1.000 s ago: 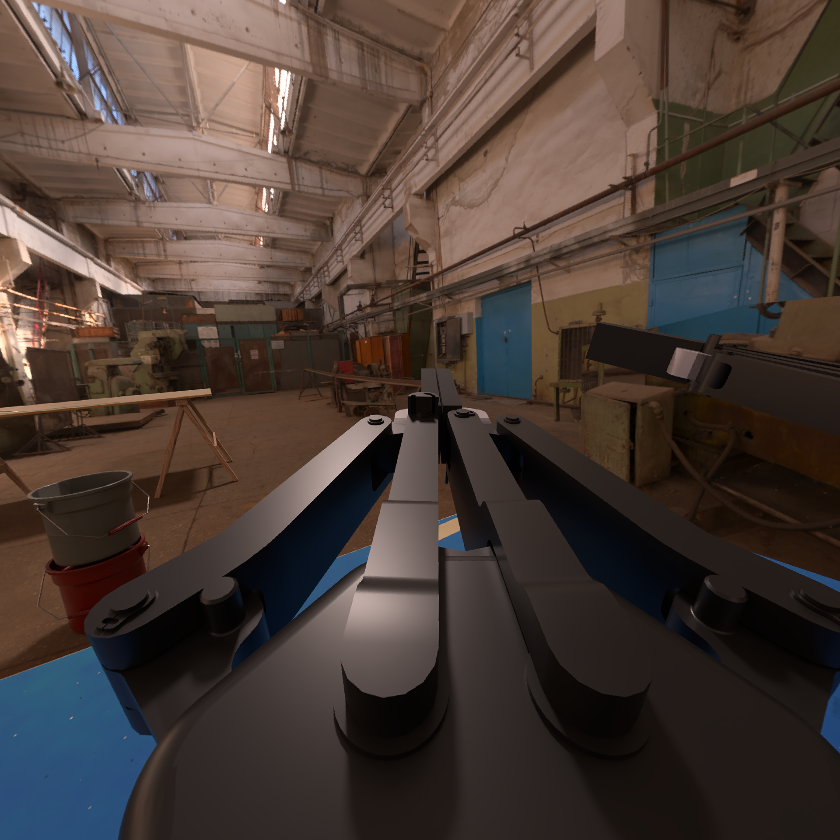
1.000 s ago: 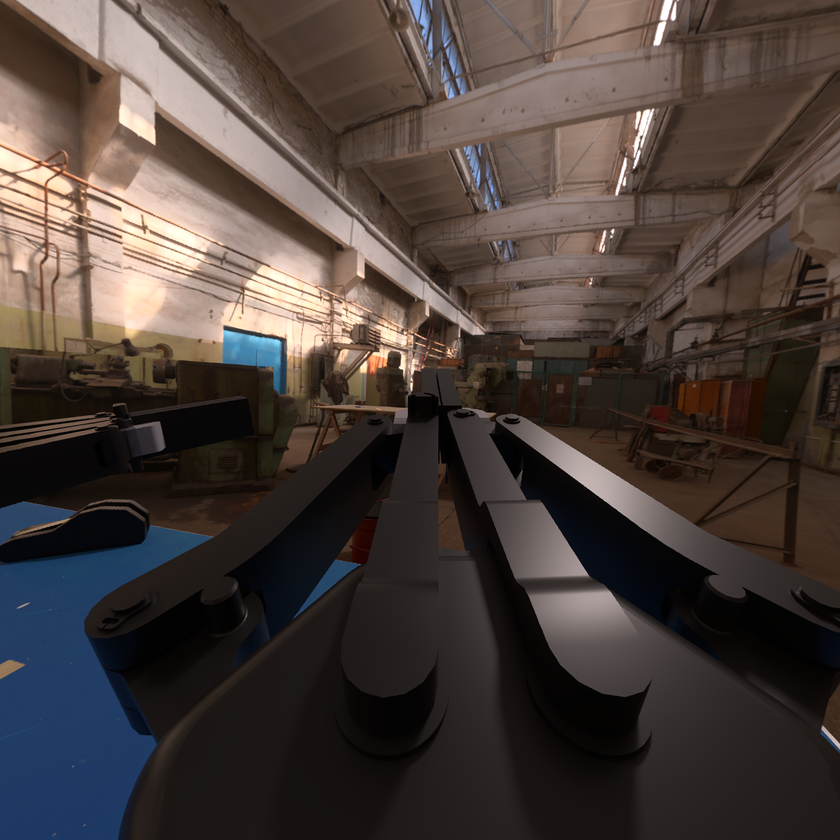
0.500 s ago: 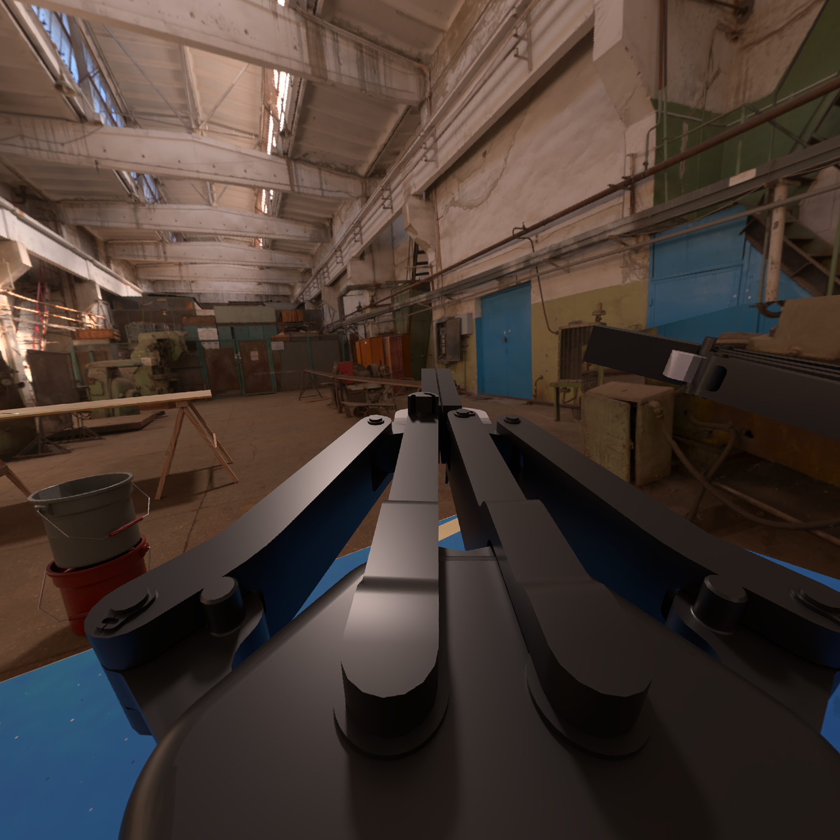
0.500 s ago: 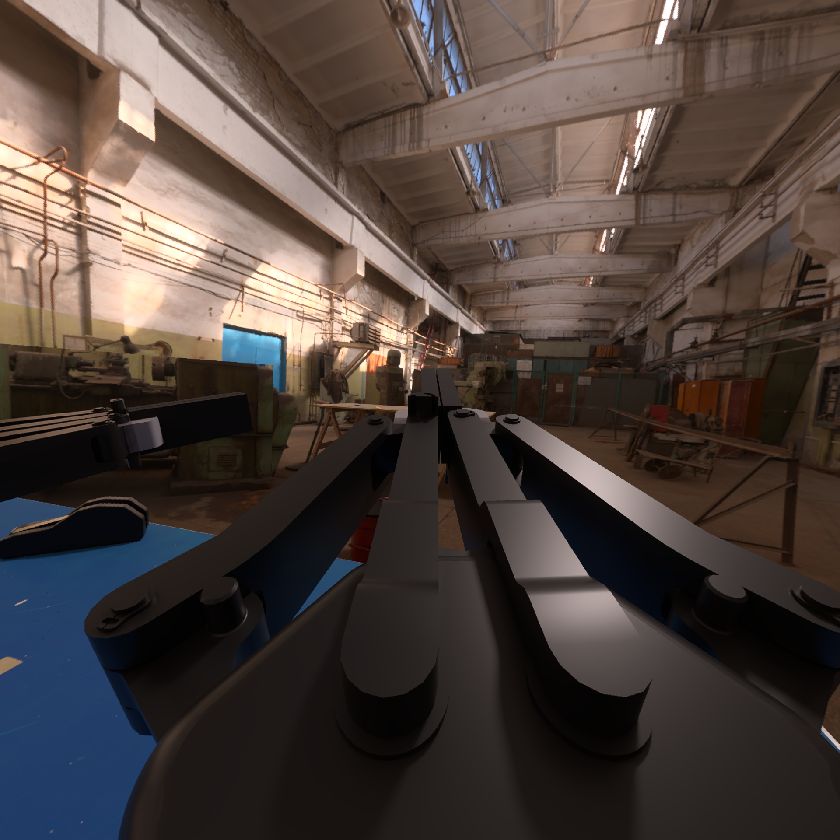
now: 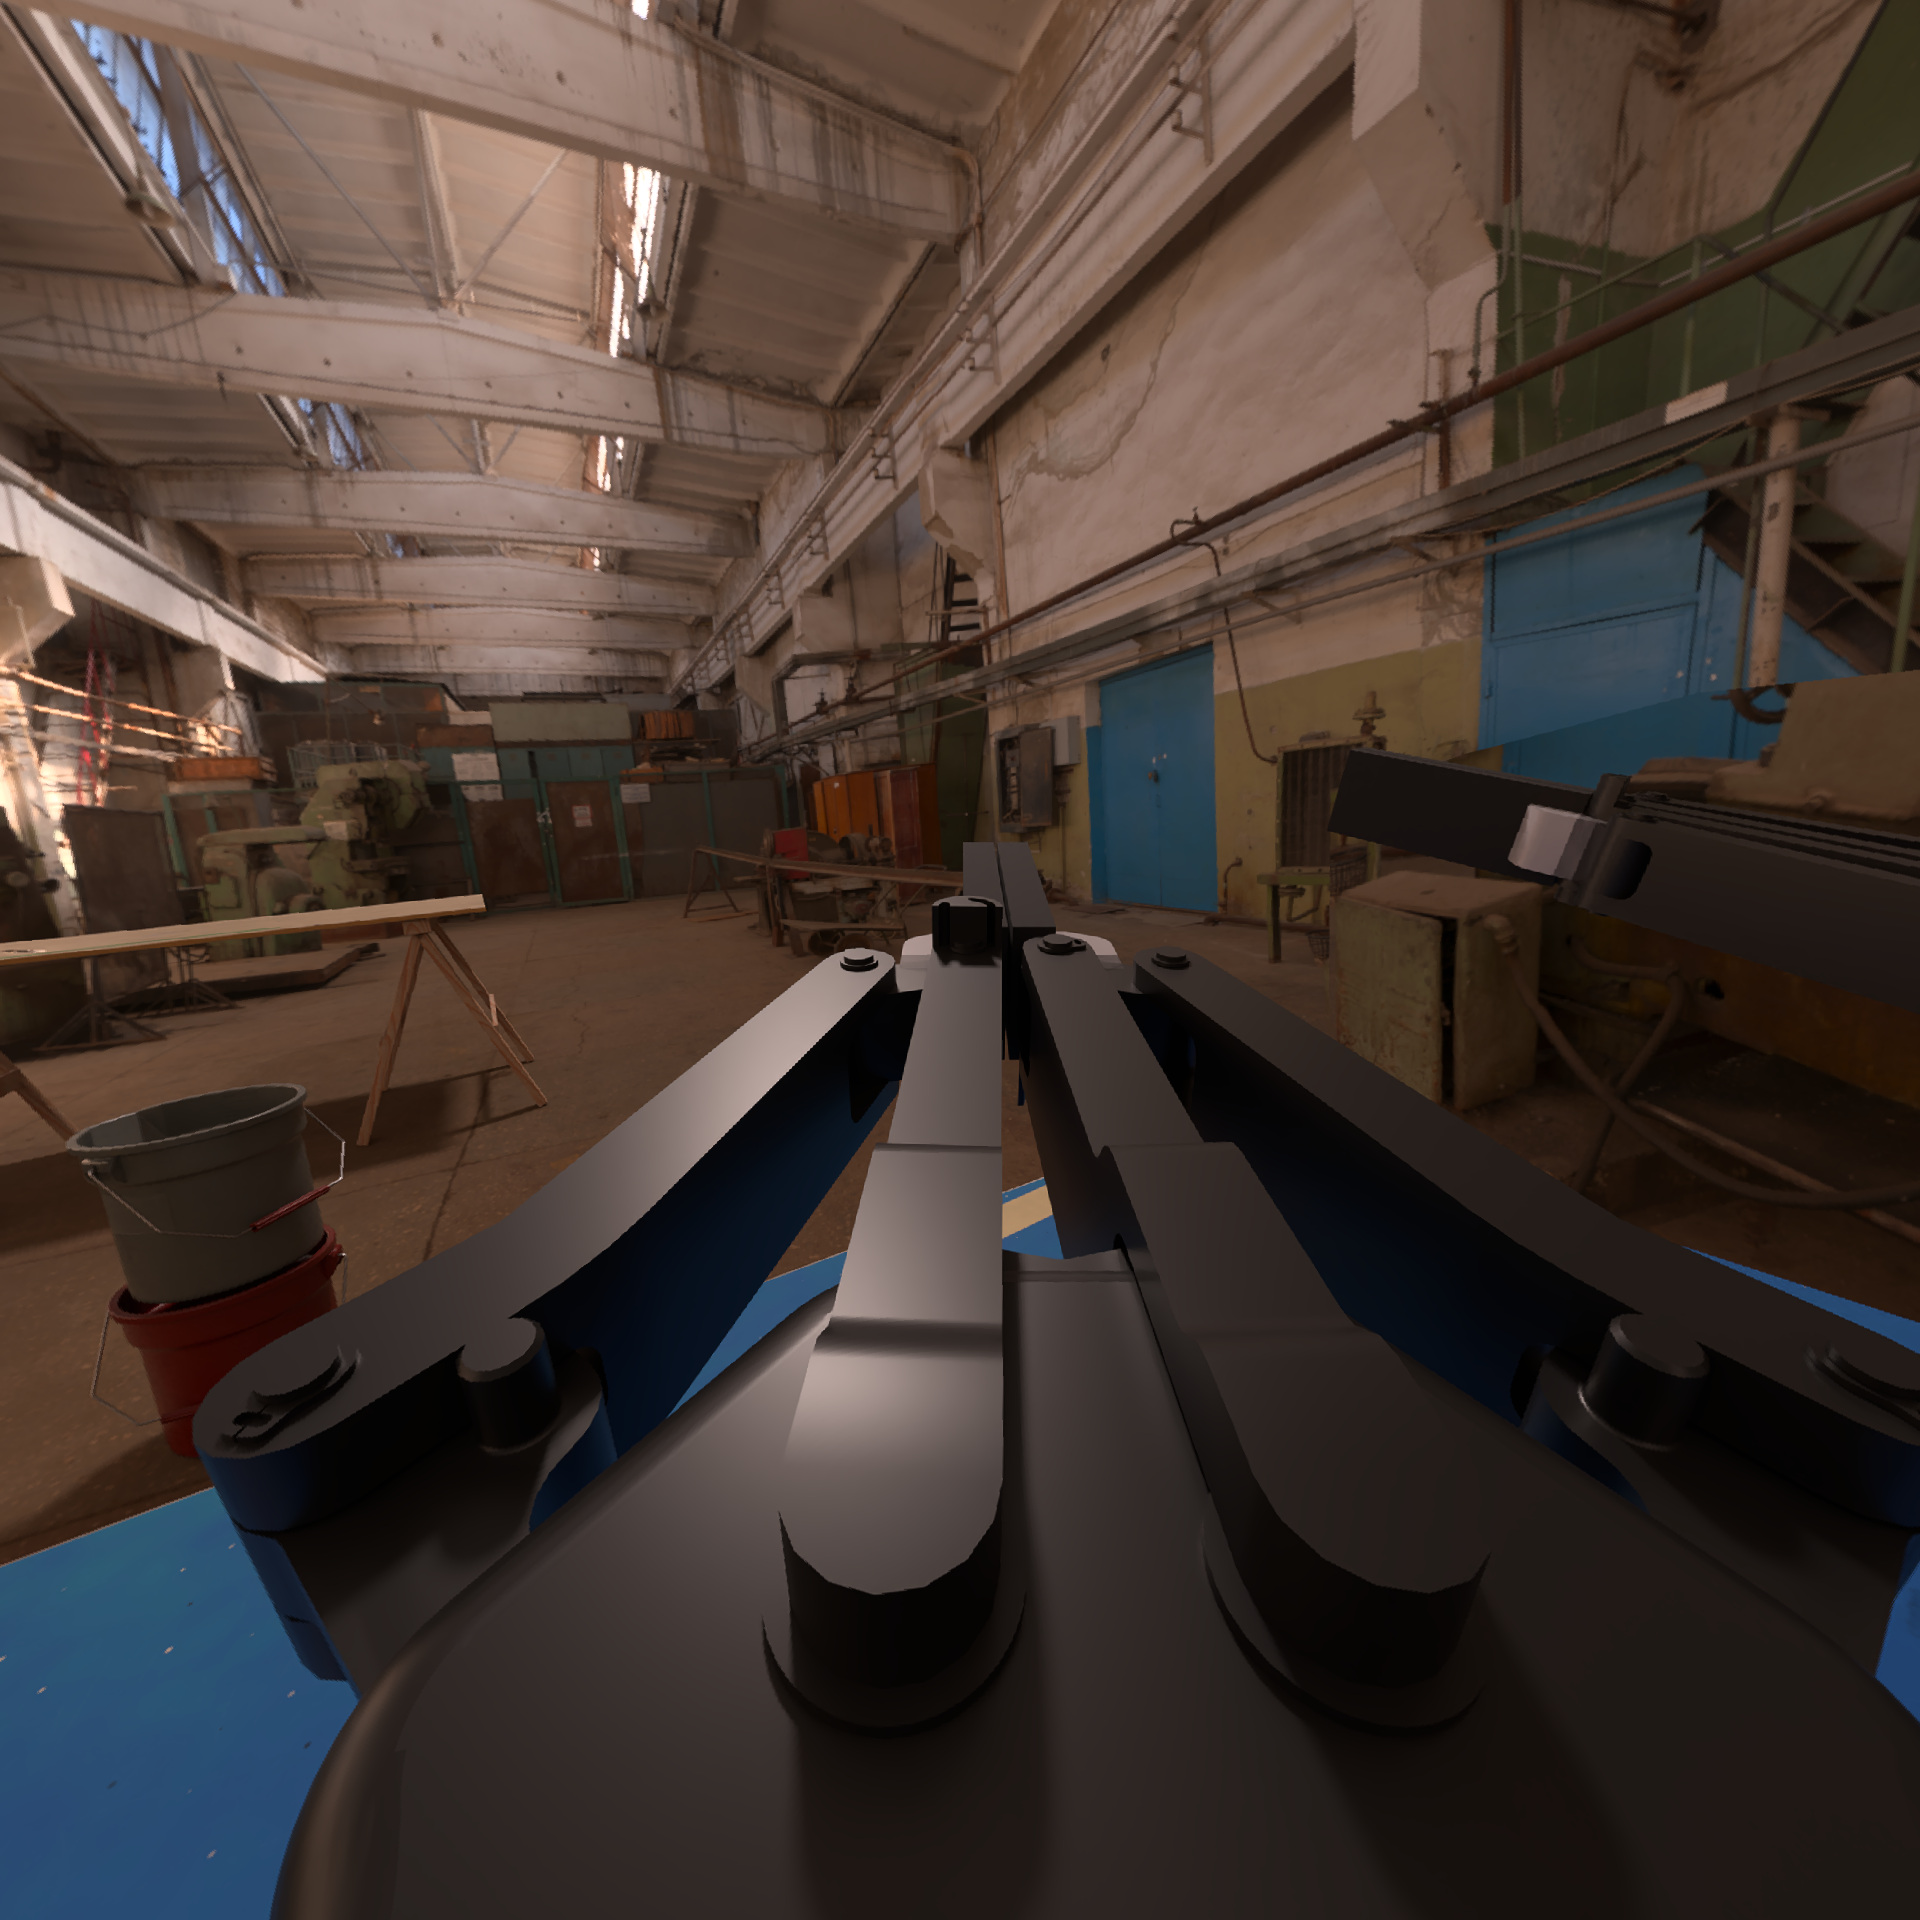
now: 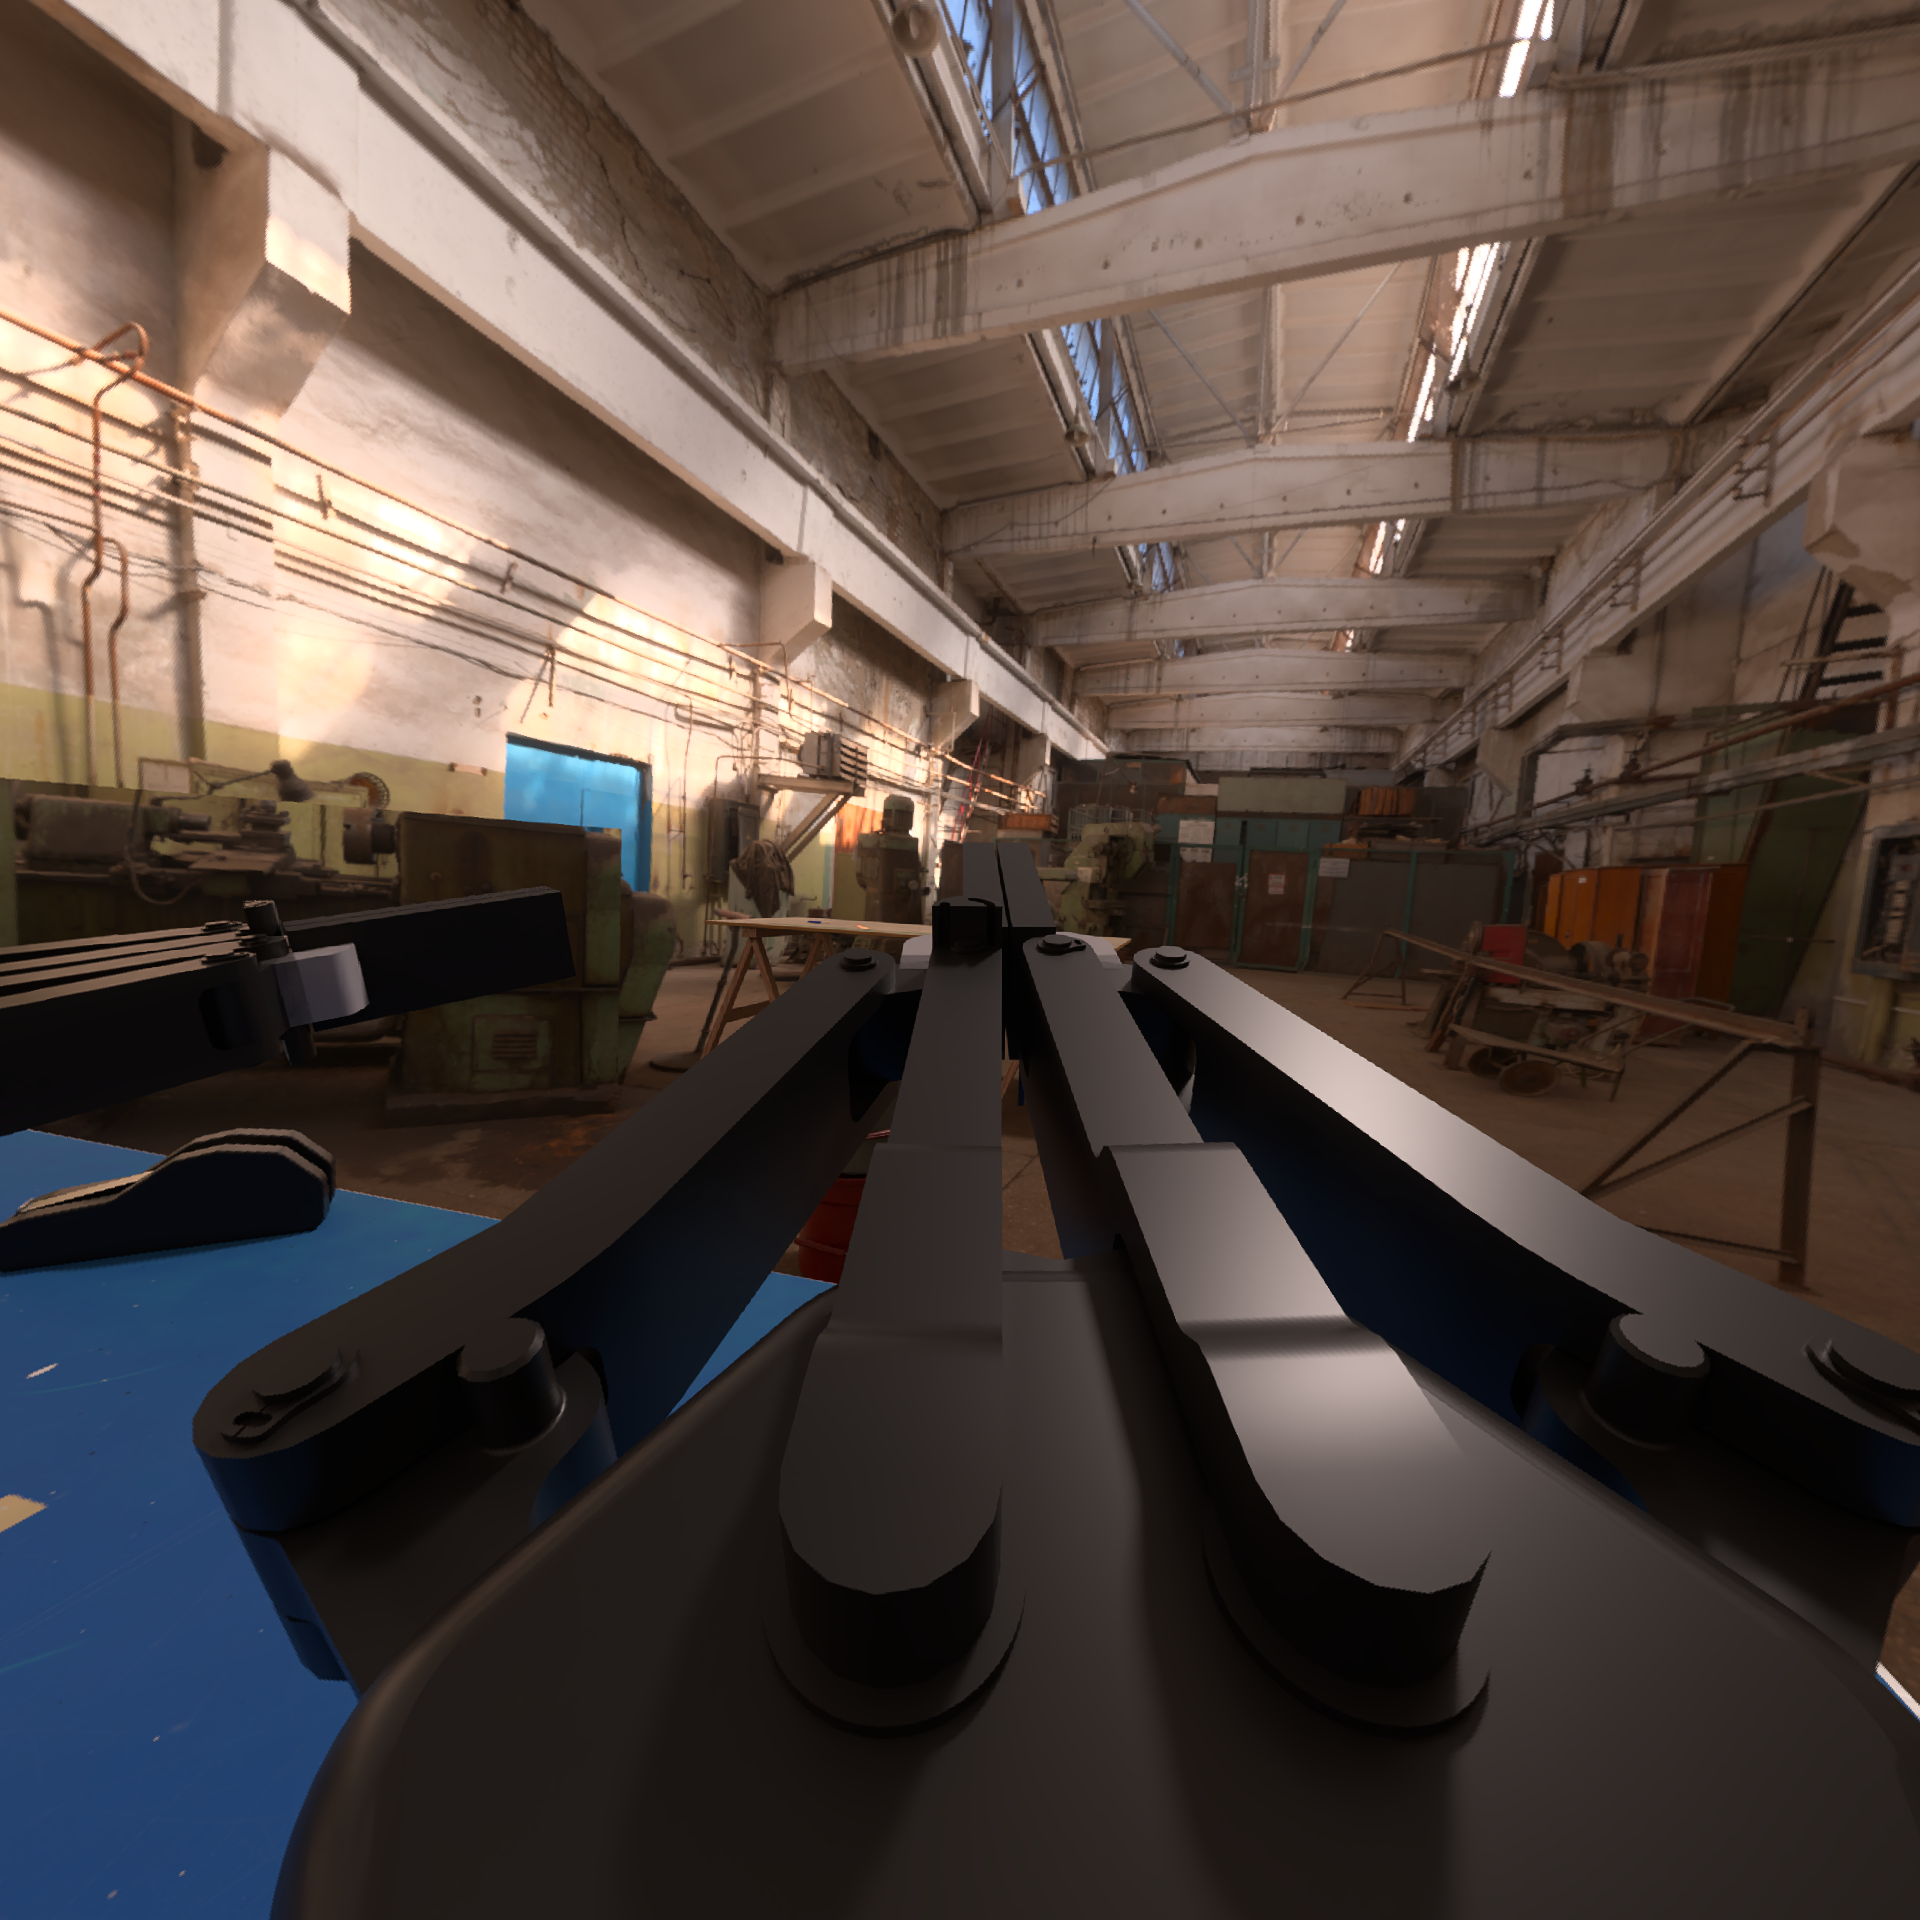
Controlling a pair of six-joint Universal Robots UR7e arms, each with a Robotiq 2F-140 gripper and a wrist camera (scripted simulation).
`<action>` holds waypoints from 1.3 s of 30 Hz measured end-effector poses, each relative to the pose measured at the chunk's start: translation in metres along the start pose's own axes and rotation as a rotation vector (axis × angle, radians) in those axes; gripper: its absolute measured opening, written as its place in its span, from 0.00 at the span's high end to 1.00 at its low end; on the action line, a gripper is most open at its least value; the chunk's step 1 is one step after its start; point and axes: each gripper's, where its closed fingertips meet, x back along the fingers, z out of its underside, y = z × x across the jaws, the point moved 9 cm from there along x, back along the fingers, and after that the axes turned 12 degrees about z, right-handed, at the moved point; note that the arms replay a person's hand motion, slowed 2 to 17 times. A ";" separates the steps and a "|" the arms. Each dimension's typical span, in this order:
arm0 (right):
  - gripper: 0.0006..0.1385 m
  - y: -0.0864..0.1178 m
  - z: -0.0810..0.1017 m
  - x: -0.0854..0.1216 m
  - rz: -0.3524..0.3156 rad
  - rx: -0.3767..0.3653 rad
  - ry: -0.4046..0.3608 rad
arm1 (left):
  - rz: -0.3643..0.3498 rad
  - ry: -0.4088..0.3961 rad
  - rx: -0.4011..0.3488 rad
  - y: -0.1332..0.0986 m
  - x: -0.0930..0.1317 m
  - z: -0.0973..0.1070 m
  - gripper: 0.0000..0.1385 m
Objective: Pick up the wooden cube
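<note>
No wooden cube shows in either view. My left gripper (image 5: 997, 868) is shut and empty, its black fingers pressed together and pointing level out over the far edge of the blue table (image 5: 114, 1704). My right gripper (image 6: 997, 868) is also shut and empty, pointing level past the blue table (image 6: 135, 1558). The right gripper shows at the right of the left wrist view (image 5: 1455, 821), and the left gripper shows at the left of the right wrist view (image 6: 457, 945). A tan patch (image 6: 16, 1512) lies on the table at the left edge of the right wrist view; I cannot tell what it is.
A grey bucket (image 5: 208, 1184) stacked in a red bucket (image 5: 208, 1351) stands on the floor beyond the table. A solid black object shows at the table under the left gripper. A plank on trestles (image 5: 260, 925) and workshop machines stand farther off.
The other gripper has drifted slightly toward the middle and a little down in the left wrist view, and a little up in the right wrist view. The background has shifted a little. Both grippers stay shut.
</note>
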 end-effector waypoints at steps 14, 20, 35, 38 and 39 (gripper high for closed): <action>1.00 0.000 0.001 0.000 0.002 0.004 0.003 | 0.001 0.000 -0.005 -0.001 0.000 -0.001 0.99; 1.00 0.000 0.001 0.000 0.003 0.006 0.004 | 0.003 0.000 -0.007 -0.002 0.000 -0.001 0.99; 1.00 0.001 0.002 -0.001 0.003 0.008 0.004 | 0.007 0.001 -0.011 -0.003 0.000 -0.001 0.99; 1.00 0.001 0.002 -0.001 0.003 0.009 0.004 | 0.008 0.001 -0.012 -0.003 0.000 -0.002 0.99; 1.00 0.001 0.002 -0.001 0.003 0.009 0.004 | 0.008 0.001 -0.012 -0.003 0.000 -0.002 0.99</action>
